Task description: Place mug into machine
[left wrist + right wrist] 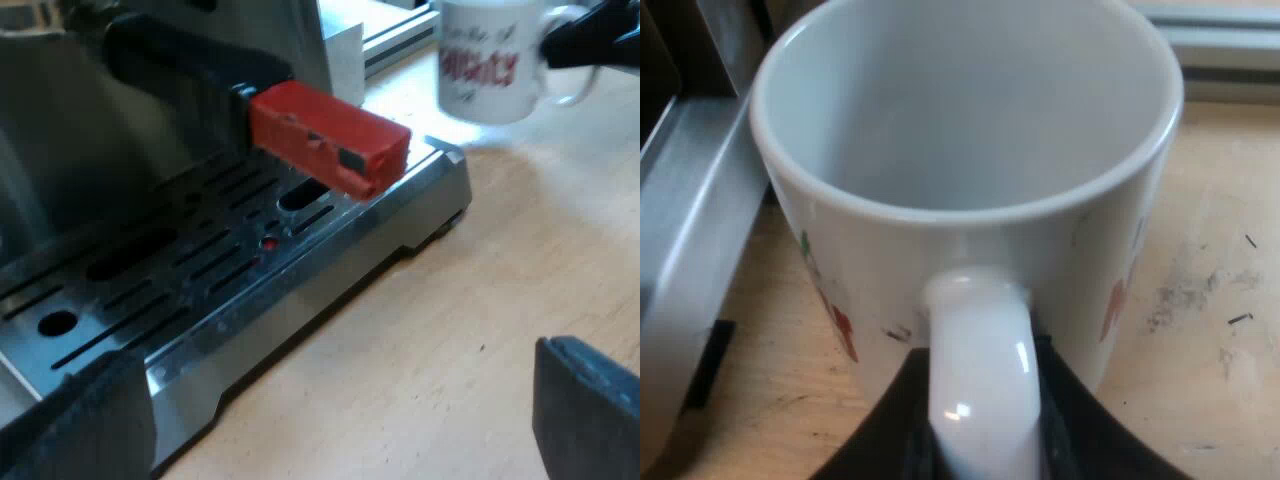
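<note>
Pinches the white mug [970, 130] by its handle [980, 360] with the right gripper [980, 450]; presses 1 black finger [885, 430] against each side of that handle, jaws clamped on it. Looks down into the mug from behind the handle; finds a pale, empty inside and red and green marks on the outer wall. Holds the mug upright over the wooden table [1210, 300], just beside the metal side of the espresso machine [690, 240] yet apart from it; cannot tell whether resting on the wood or lifted clear of it. Has it outside the machine, not on the drip tray [200, 270], and near an aluminium rail [1220, 40]. Seen from the left wrist view: well beyond the tray's corner, red lettering on its side, right gripper at its handle.

Hangs the left gripper [335, 430] low at the machine's front, over the drip tray's outer edge and the bare wood next to it; jaws spread wide, 2 black fingers [585, 410] well apart, gripping nothing. Looks along the slotted metal tray with its rows of long slits and 1 small red dot; picks out above it the holder's dark handle [190, 60], locked into the machine's front, with its red end [330, 140] jutting over the tray.
</note>
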Tool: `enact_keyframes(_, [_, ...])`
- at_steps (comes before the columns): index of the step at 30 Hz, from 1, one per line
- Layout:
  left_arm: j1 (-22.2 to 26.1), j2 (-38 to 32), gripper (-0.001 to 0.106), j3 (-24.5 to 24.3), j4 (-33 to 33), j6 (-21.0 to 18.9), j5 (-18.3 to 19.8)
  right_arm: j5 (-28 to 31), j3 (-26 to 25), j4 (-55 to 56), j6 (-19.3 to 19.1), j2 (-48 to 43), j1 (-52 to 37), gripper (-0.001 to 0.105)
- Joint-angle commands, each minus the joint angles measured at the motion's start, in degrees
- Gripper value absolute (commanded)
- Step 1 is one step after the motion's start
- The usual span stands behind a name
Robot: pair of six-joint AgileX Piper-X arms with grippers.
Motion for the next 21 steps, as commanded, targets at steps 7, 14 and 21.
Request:
enact_keyframes(7, [-0.1,2.6,0.078,3.6,-4.0,2.5,-2.2,-3.4,-1.5,15.6,-0.7,-16.6,12.4,0.0])
enact_keyframes(14, [-0.1,4.0,0.078,6.0,-11.9,2.5,-2.2,7.5,-4.1,17.5,2.4,-16.1,29.4,0.0])
enact_keyframes(21, [-0.1,4.0,0.078,6.0,-12.4,2.5,-2.2,13.3,-4.3,9.7,5.3,-9.0,38.2,0.0])
